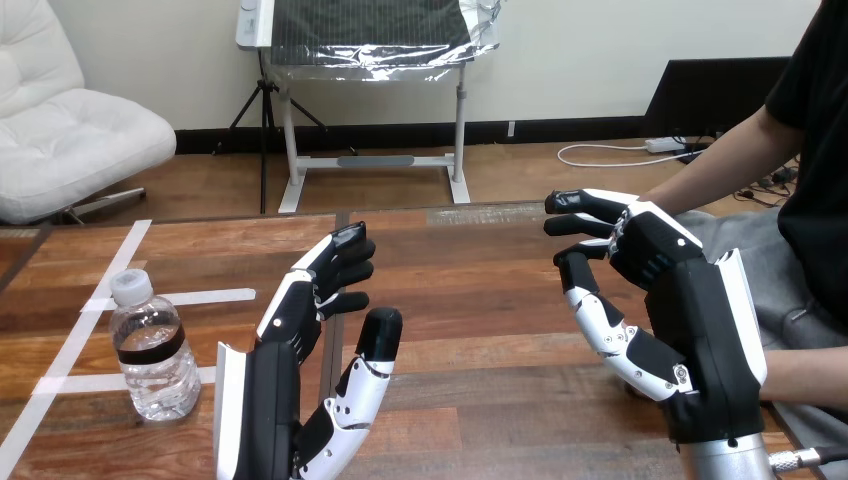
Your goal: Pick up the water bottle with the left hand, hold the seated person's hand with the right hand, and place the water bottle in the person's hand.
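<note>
The left hand (300, 345) stood raised over the wooden table (480, 310), its fingers loosely spread and gently bent, thumb apart from them, closed on nothing. The water bottle (152, 350) stood upright on the table at about nine o'clock from that hand, near it but not touching, white cap on, among strips of white tape (200, 297). The right hand (690, 310) was also raised, at three o'clock from the left and well apart, fingers relaxed and pointing toward nine o'clock, thumb hanging below. The person's forearm (808, 375) lay just beside it at four o'clock.
</note>
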`<control>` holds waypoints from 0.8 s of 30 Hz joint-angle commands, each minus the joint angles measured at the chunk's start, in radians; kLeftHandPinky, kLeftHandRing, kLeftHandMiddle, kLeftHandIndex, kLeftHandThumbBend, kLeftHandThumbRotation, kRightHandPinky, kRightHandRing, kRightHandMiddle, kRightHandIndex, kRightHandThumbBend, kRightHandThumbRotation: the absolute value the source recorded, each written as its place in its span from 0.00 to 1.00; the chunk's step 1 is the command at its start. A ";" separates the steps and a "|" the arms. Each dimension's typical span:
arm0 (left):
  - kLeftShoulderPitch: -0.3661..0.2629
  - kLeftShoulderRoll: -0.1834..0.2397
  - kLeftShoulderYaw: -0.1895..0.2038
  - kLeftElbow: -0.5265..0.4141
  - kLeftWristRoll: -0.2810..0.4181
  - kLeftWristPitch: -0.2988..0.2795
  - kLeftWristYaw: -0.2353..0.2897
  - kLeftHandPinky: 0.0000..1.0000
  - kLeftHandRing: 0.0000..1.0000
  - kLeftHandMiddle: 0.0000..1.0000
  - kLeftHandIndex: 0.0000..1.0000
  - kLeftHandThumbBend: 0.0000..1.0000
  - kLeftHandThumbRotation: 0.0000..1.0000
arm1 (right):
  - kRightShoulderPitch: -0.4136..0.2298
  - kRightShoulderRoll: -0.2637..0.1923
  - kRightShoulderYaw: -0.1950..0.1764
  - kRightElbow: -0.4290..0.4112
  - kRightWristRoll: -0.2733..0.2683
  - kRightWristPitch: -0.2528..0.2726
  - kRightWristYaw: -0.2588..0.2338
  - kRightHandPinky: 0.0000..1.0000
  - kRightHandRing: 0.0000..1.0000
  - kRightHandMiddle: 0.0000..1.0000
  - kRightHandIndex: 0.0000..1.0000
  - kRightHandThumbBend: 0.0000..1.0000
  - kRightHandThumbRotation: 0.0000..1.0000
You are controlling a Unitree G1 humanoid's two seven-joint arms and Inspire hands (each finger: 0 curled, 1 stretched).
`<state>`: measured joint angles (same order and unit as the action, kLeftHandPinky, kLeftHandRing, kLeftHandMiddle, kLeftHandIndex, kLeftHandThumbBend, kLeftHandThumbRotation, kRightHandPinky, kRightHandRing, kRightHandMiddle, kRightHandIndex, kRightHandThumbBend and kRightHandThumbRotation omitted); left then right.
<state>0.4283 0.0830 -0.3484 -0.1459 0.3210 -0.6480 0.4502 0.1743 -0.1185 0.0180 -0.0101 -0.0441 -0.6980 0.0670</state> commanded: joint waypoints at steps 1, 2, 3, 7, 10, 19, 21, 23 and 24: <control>-0.033 -0.098 -0.010 -0.034 -0.009 -0.014 0.003 0.67 0.75 0.78 0.80 0.45 0.65 | -0.058 -0.002 -0.012 -0.013 0.002 -0.008 -0.001 0.55 0.68 0.73 0.68 0.29 0.04; -0.033 -0.098 -0.011 -0.034 -0.011 -0.014 0.002 0.67 0.76 0.78 0.80 0.45 0.65 | -0.058 -0.002 -0.012 -0.013 0.001 -0.008 -0.001 0.55 0.68 0.73 0.67 0.29 0.04; -0.033 -0.097 -0.011 -0.033 -0.013 -0.016 0.002 0.67 0.76 0.78 0.80 0.45 0.65 | -0.058 -0.002 -0.012 -0.012 0.004 -0.010 0.001 0.55 0.68 0.73 0.67 0.29 0.04; -0.034 -0.097 -0.010 -0.032 -0.006 -0.015 0.006 0.67 0.76 0.78 0.80 0.45 0.64 | -0.059 -0.003 -0.011 -0.010 0.009 -0.012 0.003 0.54 0.68 0.73 0.67 0.29 0.03; -0.034 -0.097 -0.009 -0.033 -0.003 -0.014 0.009 0.67 0.75 0.78 0.80 0.45 0.64 | -0.058 -0.002 -0.010 -0.011 0.011 -0.010 0.003 0.53 0.68 0.73 0.67 0.29 0.02; -0.043 -0.093 -0.016 -0.048 -0.061 -0.038 -0.007 0.69 0.76 0.77 0.79 0.45 0.58 | -0.057 -0.001 -0.010 -0.013 0.007 -0.009 0.001 0.54 0.68 0.73 0.67 0.30 0.00; -0.044 -0.086 -0.012 -0.059 -0.061 -0.038 -0.012 0.69 0.76 0.78 0.79 0.45 0.57 | -0.059 -0.001 -0.010 -0.010 0.006 -0.012 0.001 0.54 0.68 0.73 0.67 0.30 0.00; -0.044 -0.081 -0.006 -0.068 -0.053 -0.036 -0.013 0.71 0.77 0.78 0.79 0.45 0.57 | -0.059 0.000 -0.009 -0.009 0.008 -0.013 0.001 0.54 0.68 0.73 0.67 0.30 0.00; -0.045 -0.078 0.001 -0.076 -0.042 -0.038 -0.011 0.71 0.77 0.78 0.79 0.44 0.57 | -0.059 0.000 -0.009 -0.010 0.010 -0.012 0.003 0.54 0.68 0.73 0.67 0.30 0.00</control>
<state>0.4234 0.0832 -0.3657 -0.1506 0.2733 -0.6598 0.4426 0.1743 -0.1185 0.0180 -0.0101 -0.0411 -0.6979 0.0673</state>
